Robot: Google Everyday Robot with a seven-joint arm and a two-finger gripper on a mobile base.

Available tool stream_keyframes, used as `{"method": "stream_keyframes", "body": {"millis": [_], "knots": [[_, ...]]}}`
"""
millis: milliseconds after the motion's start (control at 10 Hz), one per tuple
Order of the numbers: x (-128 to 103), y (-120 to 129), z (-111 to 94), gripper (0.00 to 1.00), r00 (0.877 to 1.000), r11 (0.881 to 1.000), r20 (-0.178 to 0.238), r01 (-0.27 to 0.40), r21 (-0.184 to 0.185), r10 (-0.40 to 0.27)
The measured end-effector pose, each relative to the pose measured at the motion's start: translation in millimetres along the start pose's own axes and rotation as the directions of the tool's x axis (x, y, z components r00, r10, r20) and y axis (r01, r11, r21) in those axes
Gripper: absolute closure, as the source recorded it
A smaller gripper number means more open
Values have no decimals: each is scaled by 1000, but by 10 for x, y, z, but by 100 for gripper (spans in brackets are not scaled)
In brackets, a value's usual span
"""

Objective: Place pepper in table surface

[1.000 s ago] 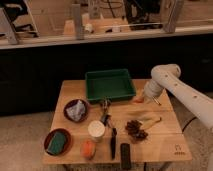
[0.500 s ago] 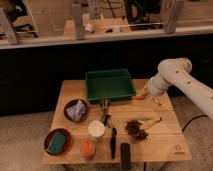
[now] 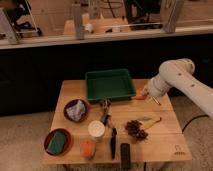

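since the gripper (image 3: 146, 95) hangs high beside the green tray (image 3: 109, 83) with the pepper (image 3: 139, 98) lying on the table surface (image 3: 165, 135) below, the pepper is not held.

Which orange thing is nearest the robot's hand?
The pepper: slim, orange-red, just right of the green tray, below the gripper. The other orange thing, a round fruit, sits far away at the table's front edge.

Robotics lab, pincer (image 3: 146, 93) above cluttered wooden table (image 3: 165, 142), glass partition (image 3: 45, 20)
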State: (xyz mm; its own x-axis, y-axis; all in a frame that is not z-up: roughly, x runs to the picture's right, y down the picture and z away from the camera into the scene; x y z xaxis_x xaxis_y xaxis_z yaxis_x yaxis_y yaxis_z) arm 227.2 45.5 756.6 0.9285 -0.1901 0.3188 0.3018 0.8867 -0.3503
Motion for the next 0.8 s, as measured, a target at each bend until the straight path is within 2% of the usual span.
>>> {"method": "stream_keyframes", "body": {"millis": [200, 500, 700, 800], "knots": [[107, -53, 154, 100, 1000, 1000, 14, -17, -10, 18], [457, -165, 730, 100, 999, 999, 30, -35, -31, 36], [691, -170, 1073, 100, 998, 997, 41, -48, -61, 51], [782, -158, 1271, 97, 998, 995, 51, -35, -91, 40]]}}
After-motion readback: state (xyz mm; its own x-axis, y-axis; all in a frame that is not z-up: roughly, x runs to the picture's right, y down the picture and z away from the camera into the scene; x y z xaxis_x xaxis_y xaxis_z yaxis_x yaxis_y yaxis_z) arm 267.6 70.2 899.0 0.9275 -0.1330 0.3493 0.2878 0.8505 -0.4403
